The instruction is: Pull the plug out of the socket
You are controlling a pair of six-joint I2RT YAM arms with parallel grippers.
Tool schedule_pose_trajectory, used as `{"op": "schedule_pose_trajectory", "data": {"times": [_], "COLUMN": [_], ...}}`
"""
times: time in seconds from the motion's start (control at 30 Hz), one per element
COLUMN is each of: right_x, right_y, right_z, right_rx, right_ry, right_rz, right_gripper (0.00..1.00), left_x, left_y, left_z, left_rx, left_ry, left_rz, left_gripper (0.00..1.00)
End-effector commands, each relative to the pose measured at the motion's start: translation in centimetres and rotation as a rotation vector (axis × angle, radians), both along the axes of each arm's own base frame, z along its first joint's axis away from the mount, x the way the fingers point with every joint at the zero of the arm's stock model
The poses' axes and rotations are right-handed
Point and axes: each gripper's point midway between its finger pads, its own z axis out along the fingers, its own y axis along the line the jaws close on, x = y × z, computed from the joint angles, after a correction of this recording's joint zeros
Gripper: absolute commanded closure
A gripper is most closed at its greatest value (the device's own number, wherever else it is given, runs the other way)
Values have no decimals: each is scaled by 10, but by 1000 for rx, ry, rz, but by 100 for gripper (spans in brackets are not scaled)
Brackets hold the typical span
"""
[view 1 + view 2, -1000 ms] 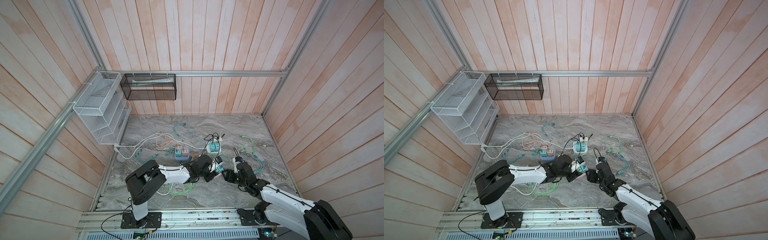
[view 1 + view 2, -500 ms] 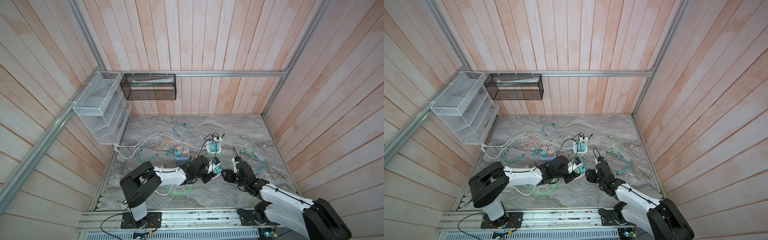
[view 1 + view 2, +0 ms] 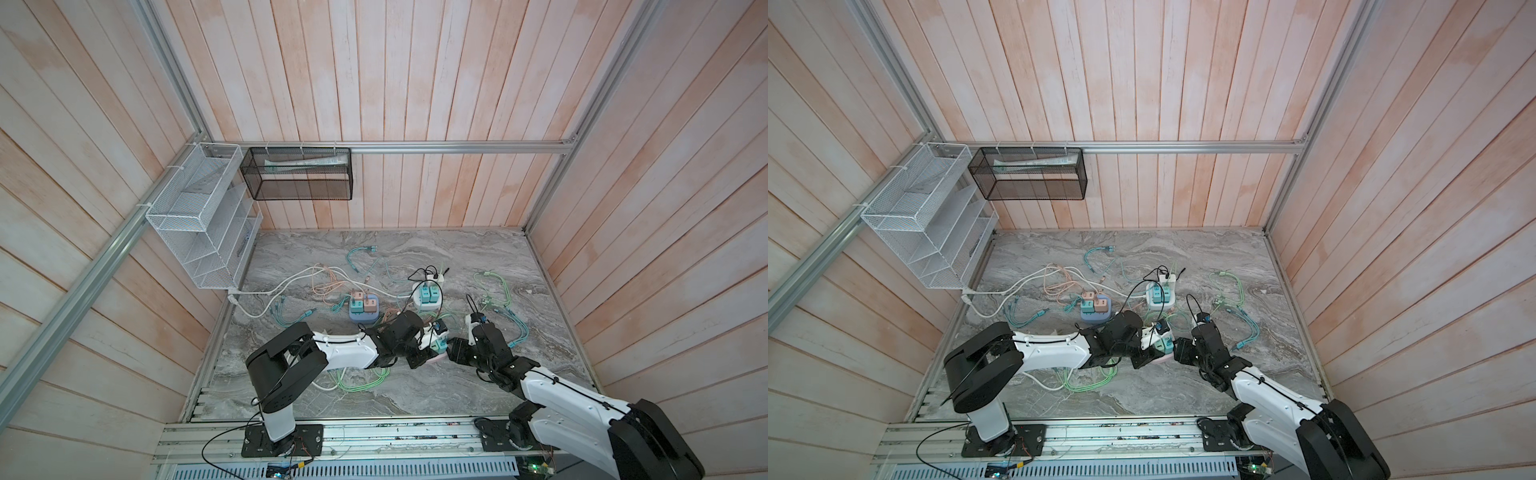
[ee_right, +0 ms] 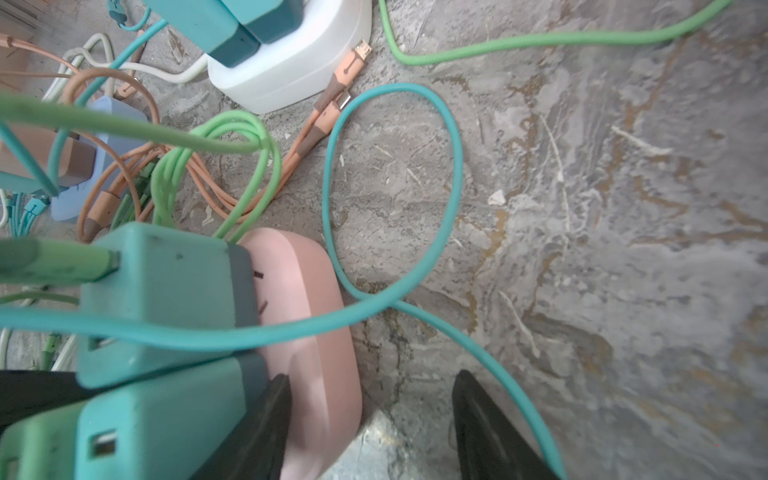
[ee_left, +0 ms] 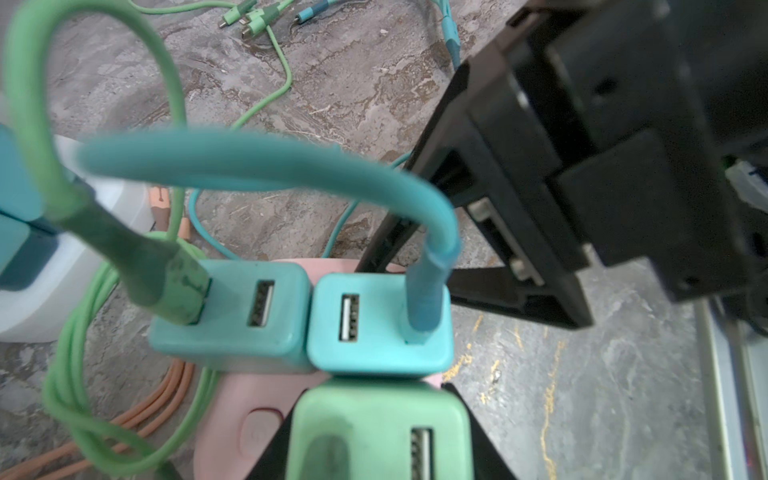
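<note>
We see the grey marble table (image 3: 415,399) filling the floor of a wood-panelled cell. A white wire rack (image 3: 199,224) hangs on the left wall and a black mesh basket (image 3: 299,174) on the back wall. Both arms lie low over the table's front half. The left arm (image 3: 340,353) reaches in from the left and the right arm (image 3: 561,390) from the right, and they meet nose to nose near the ctr in both top views.

Behind them we note a blue socket block (image 3: 363,320) and a white socket block (image 3: 426,301), each w/ adapters (image 3: 360,303) plugged in.

The left gripper (image 5: 374,436) is clamped on the green plug (image 5: 374,407), w/ one black finger on each side of it. The right gripper (image 4: 372,382) has its fingers apart and holds nothing. One finger rests against the pink socket (image 4: 316,316); the other is over bare table, apart from it.

The pink socket lies flat on the table btwn the two grippers. The green plug sits on it, just beside two teal plugs (image 5: 378,324) that stand side by side, touching. We cannot tell whether its pins are fully in, as a finger hides the joint.

A green cable (image 5: 25,104) runs into one teal plug and a teal cable (image 5: 270,162) into the other. Orange cables (image 4: 216,187) lie loose on the table nearby.
</note>
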Motion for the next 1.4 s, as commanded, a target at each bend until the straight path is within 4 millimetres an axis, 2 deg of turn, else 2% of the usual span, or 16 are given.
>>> {"op": "schedule_pose_trajectory", "data": {"times": [0.0, 0.17, 0.27, 0.4, 0.67, 0.8, 0.97, 1.17, 1.37], "right_x": [-4, -10, -14, -17, -18, -19, -20, -18, -15], "right_y": [0, -4, -3, -5, -4, -5, -6, -7, -8], "right_z": [-2, -18, -22, -27, -32, -33, -35, -33, -30], "right_rx": [-20, -51, -56, -83, -100, -99, -103, -104, -103], "right_ry": [21, 69, 92, 106, 125, 130, 135, 131, 114], "right_rz": [13, 18, 28, 31, 33, 26, 21, 15, -3], "right_gripper": [40, 43, 46, 48, 50, 51, 52, 52, 51], "left_x": [-20, -11, 9, 24, 11, 13, 20, 17, 16], "left_y": [-16, -16, -14, -16, -24, -15, -6, -1, 20], "left_z": [4, 7, 11, 29, 41, 41, 37, 32, 41], "left_rx": [-62, -55, -42, -80, -159, -181, -139, -75, -118], "left_ry": [35, 12, -27, -43, 64, 112, 60, -3, 1], "left_rz": [-96, -59, 44, 131, 74, 84, 114, 105, 151], "left_gripper": [93, 93, 92, 92, 92, 92, 93, 92, 92]}}
